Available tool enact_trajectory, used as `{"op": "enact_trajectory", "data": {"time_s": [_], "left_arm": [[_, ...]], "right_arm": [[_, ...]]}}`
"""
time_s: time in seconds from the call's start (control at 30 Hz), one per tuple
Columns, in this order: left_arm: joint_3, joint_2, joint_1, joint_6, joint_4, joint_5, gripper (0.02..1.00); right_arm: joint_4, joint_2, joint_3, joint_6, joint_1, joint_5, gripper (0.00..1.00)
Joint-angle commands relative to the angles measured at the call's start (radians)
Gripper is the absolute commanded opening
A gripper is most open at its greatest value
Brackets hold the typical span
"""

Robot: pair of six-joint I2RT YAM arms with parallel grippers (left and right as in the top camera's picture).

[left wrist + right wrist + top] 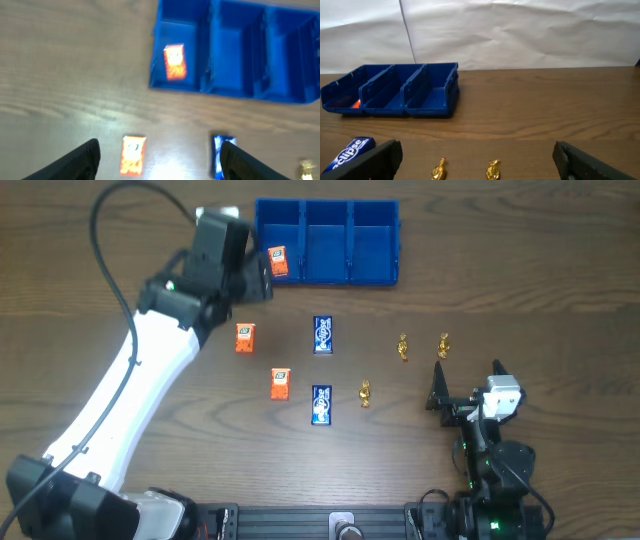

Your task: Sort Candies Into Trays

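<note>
Left wrist view — orange candy [174, 62] in tray [231, 92], beyond left hand [160, 146]

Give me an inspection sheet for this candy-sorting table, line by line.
Surface: brown wooden table.
Job's things: blue tray with three compartments; one orange box in the end compartment on the left arm's side; two orange boxes, two blue packs and three gold candies on the table.
Clutter: nothing seen.
Grippers: left gripper open, above the table near the tray; right gripper open, raised at the table's right side.
Cables: black cable looping over the table's left side.
Surroundings: white sheet behind the table.
</note>
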State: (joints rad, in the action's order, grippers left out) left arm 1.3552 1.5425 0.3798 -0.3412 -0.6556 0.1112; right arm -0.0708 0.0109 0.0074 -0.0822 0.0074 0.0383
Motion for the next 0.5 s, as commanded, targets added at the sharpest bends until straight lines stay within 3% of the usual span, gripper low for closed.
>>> {"op": "enact_trajectory", "data": {"time_s": [0.03,0.5], "left_arm": [[-0.268,0.07,-0.023,-0.003,0.122,0.001,0.759],[-0.367,0.234,-0.035,-0.002,0.254,-0.027,0.726]], "right_arm": [[-0.01,-0.006,0.0,0.012,-0.01,0.008,0.998],[-0.01,-0.006,0.0,0.012,-0.01,0.008,0.996]]}}
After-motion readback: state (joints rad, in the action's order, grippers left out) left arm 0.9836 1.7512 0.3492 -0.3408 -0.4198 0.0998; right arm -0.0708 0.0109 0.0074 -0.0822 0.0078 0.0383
